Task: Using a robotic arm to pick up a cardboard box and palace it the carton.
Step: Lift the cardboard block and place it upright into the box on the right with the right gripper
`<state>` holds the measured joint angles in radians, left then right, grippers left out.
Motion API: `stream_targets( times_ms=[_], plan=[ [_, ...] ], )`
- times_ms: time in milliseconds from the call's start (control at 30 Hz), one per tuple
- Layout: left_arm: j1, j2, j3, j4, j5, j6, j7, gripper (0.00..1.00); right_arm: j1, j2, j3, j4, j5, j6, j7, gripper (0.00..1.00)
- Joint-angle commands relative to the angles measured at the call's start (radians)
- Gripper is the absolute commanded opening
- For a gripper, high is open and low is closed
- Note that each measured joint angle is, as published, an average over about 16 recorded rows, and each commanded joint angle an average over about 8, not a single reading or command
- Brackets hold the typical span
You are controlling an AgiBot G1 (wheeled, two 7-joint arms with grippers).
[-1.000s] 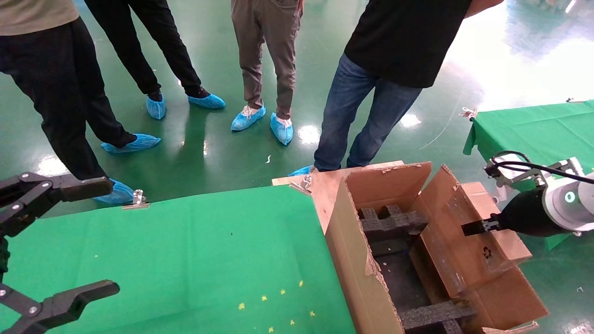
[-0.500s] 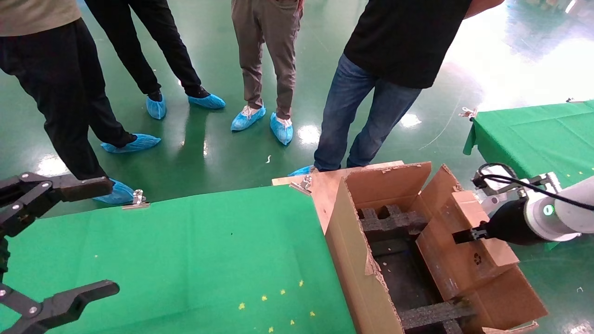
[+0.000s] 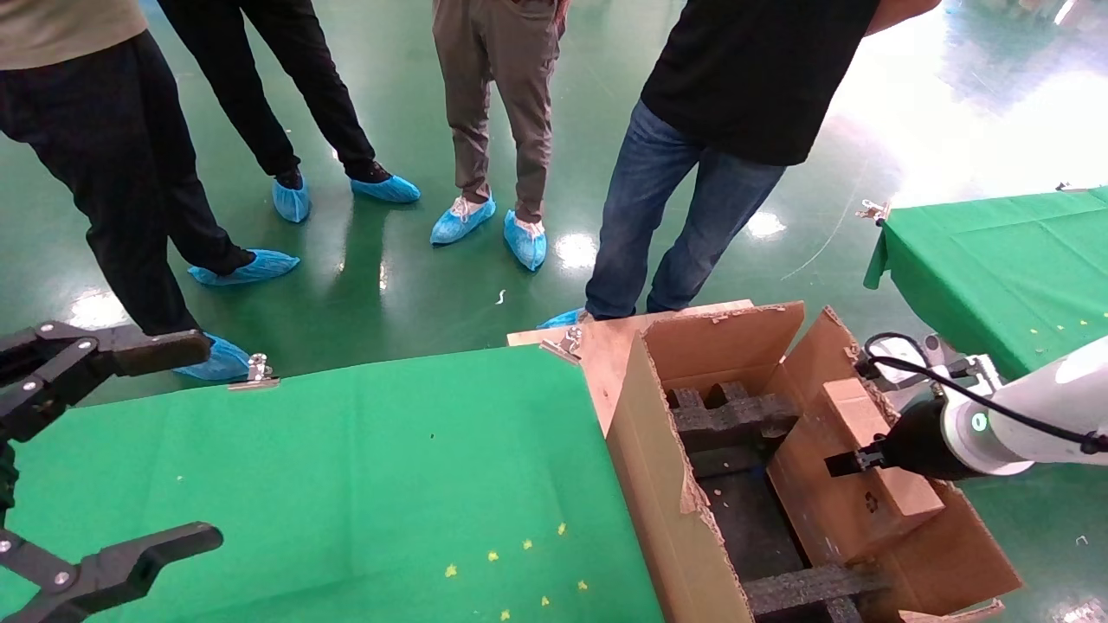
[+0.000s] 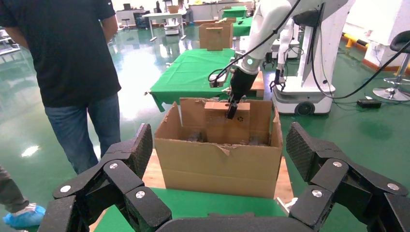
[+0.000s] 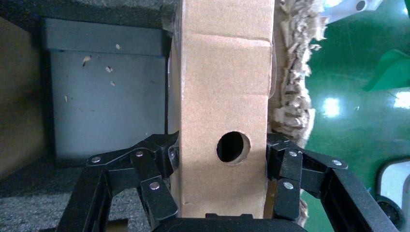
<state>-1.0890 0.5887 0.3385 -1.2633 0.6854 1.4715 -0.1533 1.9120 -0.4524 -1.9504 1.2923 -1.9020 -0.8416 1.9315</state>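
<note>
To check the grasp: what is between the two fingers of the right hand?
In the right wrist view, the cardboard box fills that gap; the right hand clamps its sides beside the round hole.

White glossy right arm's black two-finger gripper (image 5: pixel 222 159) clamped shut, holding; all-black left gripper (image 3: pixel 130 450) parked, jaws spread.

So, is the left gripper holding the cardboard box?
No, the left gripper is open and empty; the right gripper clamps the cardboard box.

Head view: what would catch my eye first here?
Probably the right pincer, shut on a small cardboard box that it holds inside the right side of the big torn carton. Next, the people standing close behind the green table. The left pincer hangs open at the left edge.
</note>
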Motion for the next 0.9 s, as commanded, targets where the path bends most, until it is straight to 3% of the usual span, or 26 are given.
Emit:
stream_targets(
  times_ms=[33, 400, 900],
  plan=[
    [0.000, 0.000, 0.000, 0.000, 0.000, 0.000, 0.000, 1.00, -0.015, -0.007, -0.004, -0.008, -0.001, 0.014, 0.003, 0.00],
    [0.000, 0.000, 0.000, 0.000, 0.000, 0.000, 0.000, 1.00, -0.098, -0.074, -0.015, -0.119, 0.050, 0.086, -0.036, 0.00],
    [0.000, 0.000, 0.000, 0.000, 0.000, 0.000, 0.000, 1.00, -0.205, -0.180, -0.011, -0.308, 0.178, 0.142, -0.160, 0.00]
  ],
)
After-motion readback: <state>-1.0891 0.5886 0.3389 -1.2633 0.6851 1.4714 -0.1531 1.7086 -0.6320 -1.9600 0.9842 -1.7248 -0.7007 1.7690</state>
